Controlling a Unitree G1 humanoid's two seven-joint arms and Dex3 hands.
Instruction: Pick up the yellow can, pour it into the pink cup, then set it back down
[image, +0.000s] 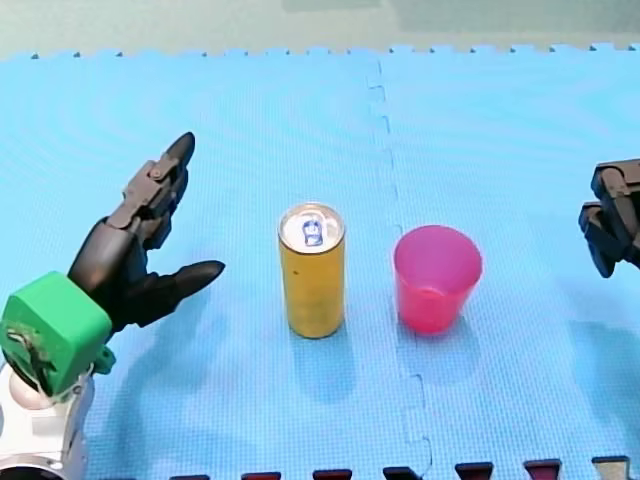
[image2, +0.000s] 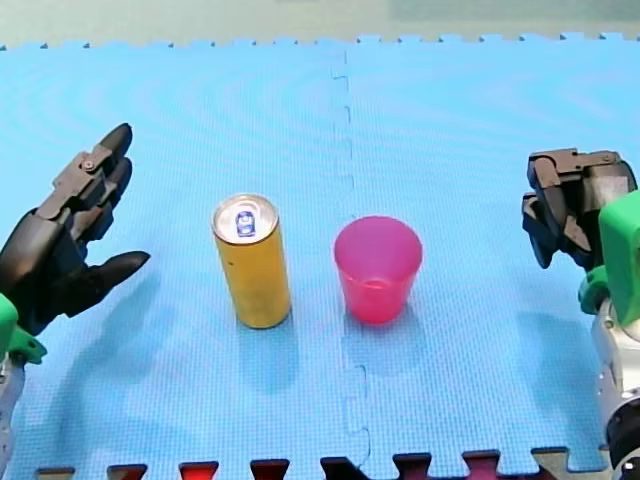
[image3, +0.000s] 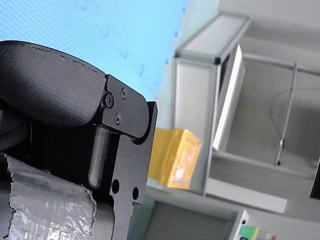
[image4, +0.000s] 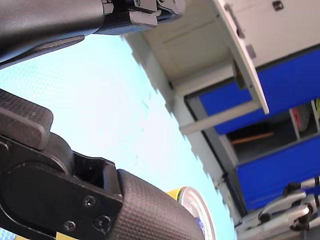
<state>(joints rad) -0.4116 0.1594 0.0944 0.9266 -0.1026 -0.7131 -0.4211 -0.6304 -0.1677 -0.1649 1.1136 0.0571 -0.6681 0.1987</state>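
The yellow can (image: 312, 272) stands upright near the middle of the blue foam mat (image: 250, 120), its silver top with the pull tab facing up. The pink cup (image: 436, 278) stands upright just to its right, a small gap between them. My left hand (image: 195, 210) is open, left of the can and apart from it, holding nothing. My right hand (image2: 565, 205) is open at the mat's right edge, well right of the cup, holding nothing. The can's top (image4: 197, 215) shows past a black finger in the second wrist view.
A mat seam (image: 385, 120) runs front to back between can and cup. The mat's toothed front edge (image2: 300, 468) lies close to me. Beyond the far edge stand grey shelving with a yellow box (image3: 175, 159) and blue cabinets (image4: 280, 95).
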